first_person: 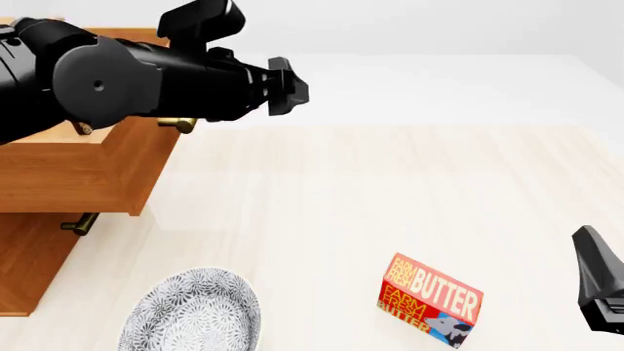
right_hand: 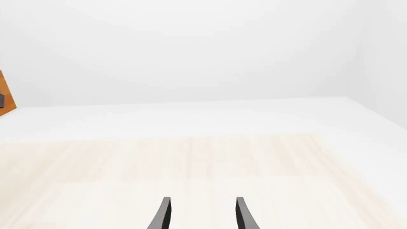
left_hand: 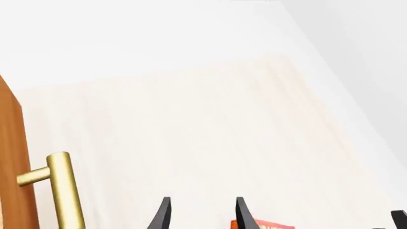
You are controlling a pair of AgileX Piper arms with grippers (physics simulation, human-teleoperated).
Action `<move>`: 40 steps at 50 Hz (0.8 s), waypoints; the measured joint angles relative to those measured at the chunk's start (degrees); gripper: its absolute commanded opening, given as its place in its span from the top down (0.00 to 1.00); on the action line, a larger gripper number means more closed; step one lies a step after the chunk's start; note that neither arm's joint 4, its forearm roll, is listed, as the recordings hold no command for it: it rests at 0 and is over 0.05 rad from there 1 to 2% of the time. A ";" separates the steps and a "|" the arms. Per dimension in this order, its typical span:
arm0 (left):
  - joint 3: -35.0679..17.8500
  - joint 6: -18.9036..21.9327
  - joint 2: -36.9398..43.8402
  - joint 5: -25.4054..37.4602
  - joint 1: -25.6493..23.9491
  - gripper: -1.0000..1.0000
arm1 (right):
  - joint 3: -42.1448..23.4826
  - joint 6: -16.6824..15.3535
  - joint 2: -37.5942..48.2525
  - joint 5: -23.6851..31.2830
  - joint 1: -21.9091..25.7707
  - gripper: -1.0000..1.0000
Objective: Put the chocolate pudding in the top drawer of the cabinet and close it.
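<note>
The chocolate pudding shows only partly, already inside the top drawer, which stands pulled out of the cabinet with its handle just beside the left claw, spread and empty, far nearer than the likewise spread right claw across the surface.

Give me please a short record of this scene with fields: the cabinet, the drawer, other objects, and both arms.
cabinet: honey-brown wooden cabinet at the table's left
top drawer: pulled open; its brass bar handle is free
pudding: partly visible in the open top drawer
butter: red-orange "BUTTER" box on the pale wooden table, near the front
plate: grey patterned round plate, left of the butter
left gripper: jaws open, holding nothing
right gripper: jaws open, holding nothing
</note>
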 measured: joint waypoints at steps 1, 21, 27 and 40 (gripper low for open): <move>0.13 -0.08 0.01 -0.13 0.08 0.00 | 0.00 0.00 0.00 0.00 0.00 0.00; 2.79 -1.47 -0.01 -2.92 1.82 0.00 | 0.00 -0.02 0.00 0.00 0.00 0.00; 3.49 -1.78 0.06 -3.68 2.29 0.00 | 0.00 -0.01 0.00 0.00 0.00 0.00; 4.84 -1.92 0.05 -4.90 3.47 0.00 | 0.00 -0.02 0.00 0.00 0.00 0.00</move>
